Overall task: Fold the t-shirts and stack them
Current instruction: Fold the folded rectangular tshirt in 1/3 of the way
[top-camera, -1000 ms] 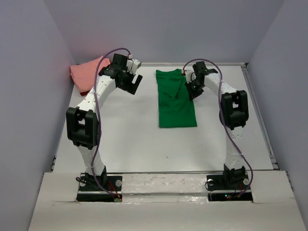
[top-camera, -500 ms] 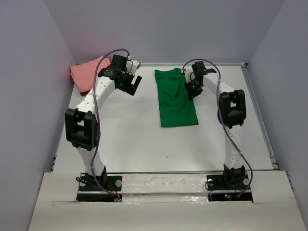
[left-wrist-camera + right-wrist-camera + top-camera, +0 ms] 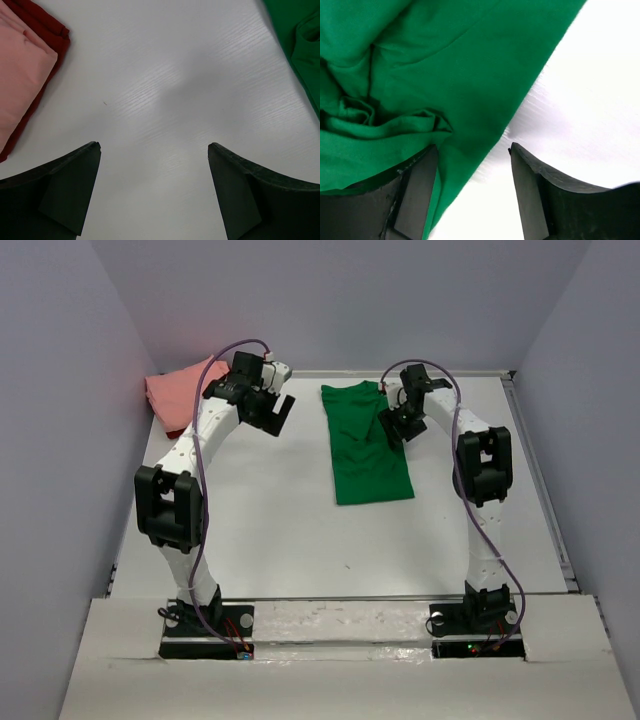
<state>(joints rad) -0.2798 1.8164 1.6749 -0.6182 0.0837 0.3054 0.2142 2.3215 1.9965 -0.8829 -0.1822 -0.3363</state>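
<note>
Green cloth is my reference: the green tee (image 3: 368, 445) lies on the table (image 3: 280, 530) folded into a long narrow strip, its length running away from the arm bases. It is mostly flat, though the wrist view shows a bunched knot of wrinkles near its right edge. My right gripper (image 3: 470, 195) is down over that right edge, on the far half of the strip. Its jaws stand apart: one finger is over the cloth, the other is over bare table just right of the tee, and the tee's edge runs between them unpinched. My left gripper (image 3: 155, 190) hangs off to the left of the green tee, level with its far end. Its jaws are spread wide over bare table with nothing between them. Well to the left of the green tee, beyond the left gripper, the pink tee (image 3: 180, 390) sits folded on top of the dark red tee (image 3: 50, 25). The red one shows only as a border along the pink one's edges. Neither gripper touches that pile.
</note>
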